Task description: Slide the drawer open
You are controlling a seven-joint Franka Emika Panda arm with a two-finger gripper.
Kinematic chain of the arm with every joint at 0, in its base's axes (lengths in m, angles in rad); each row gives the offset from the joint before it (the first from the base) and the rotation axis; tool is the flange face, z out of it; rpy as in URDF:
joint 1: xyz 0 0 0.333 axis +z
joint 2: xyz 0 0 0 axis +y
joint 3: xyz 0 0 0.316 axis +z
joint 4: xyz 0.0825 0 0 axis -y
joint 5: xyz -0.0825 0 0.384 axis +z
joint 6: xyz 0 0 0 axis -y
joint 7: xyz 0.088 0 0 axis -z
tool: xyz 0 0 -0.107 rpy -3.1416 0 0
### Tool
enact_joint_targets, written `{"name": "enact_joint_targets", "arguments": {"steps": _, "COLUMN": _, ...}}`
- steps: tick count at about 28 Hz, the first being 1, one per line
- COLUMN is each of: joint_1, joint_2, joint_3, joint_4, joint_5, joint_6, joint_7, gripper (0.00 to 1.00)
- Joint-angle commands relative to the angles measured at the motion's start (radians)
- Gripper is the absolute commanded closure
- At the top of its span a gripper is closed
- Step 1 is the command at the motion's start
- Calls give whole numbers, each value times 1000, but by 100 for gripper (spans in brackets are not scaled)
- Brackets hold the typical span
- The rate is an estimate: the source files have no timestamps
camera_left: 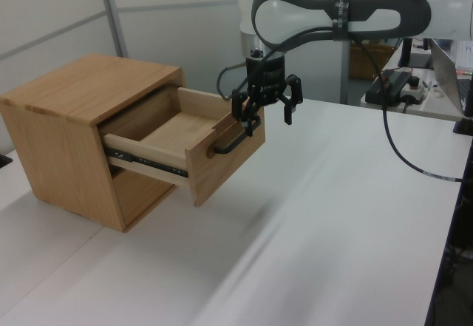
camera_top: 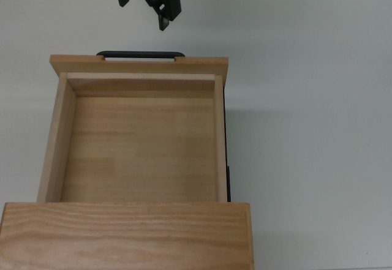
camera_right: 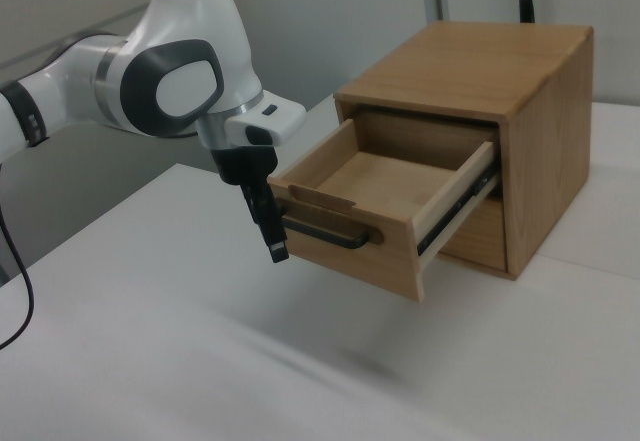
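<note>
The pine drawer (camera_top: 138,147) stands pulled far out of the wooden cabinet (camera_top: 125,233), with its black bar handle (camera_top: 141,55) on the front panel. In the left view the drawer (camera_left: 185,137) juts toward the arm, handle (camera_left: 230,143) facing it. My gripper (camera_top: 144,3) hangs open just beyond the handle, clear of it and holding nothing. In the left view the gripper (camera_left: 267,115) hovers above the handle's far end. In the right view one finger (camera_right: 275,241) points down beside the handle (camera_right: 325,233).
The cabinet (camera_right: 500,71) sits on a white table (camera_left: 318,222). A second drawer front lies shut below the open one. A black cable (camera_left: 399,148) trails from the arm at the left view's right, near a cluttered bench (camera_left: 403,82).
</note>
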Motion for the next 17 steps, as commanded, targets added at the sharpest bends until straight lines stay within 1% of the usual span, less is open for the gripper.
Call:
{"name": "enact_joint_targets", "arguments": {"steps": 1, "joint_1": 0, "joint_2": -17, "joint_3": 0, "joint_4": -8, "joint_5": 1, "joint_6": -47, "joint_7": -209, "gripper": 0}}
{"name": "enact_joint_targets", "arguments": {"steps": 2, "joint_1": 0, "joint_2": -17, "joint_3": -3, "joint_4": -8, "joint_5": 1, "joint_6": -58, "joint_7": -276, "gripper": 0}}
{"name": "enact_joint_targets", "arguments": {"steps": 7, "joint_1": -3, "joint_2": -17, "joint_3": -11, "joint_4": -7, "joint_5": -5, "joint_6": -99, "joint_7": -445, "gripper": 0}}
{"name": "enact_joint_targets", "arguments": {"steps": 10, "joint_1": -3, "joint_2": -17, "joint_3": -11, "joint_4": -7, "joint_5": -25, "joint_6": -99, "joint_7": -481, "gripper": 0}}
{"name": "enact_joint_targets", "arguments": {"steps": 13, "joint_1": -1, "joint_2": -16, "joint_3": -3, "joint_4": -7, "joint_5": -45, "joint_6": -96, "joint_7": -482, "gripper": 0}}
{"name": "enact_joint_targets", "arguments": {"steps": 17, "joint_1": 0, "joint_2": -17, "joint_3": -2, "joint_4": -7, "joint_5": -45, "joint_6": -92, "joint_7": -482, "gripper": 0}}
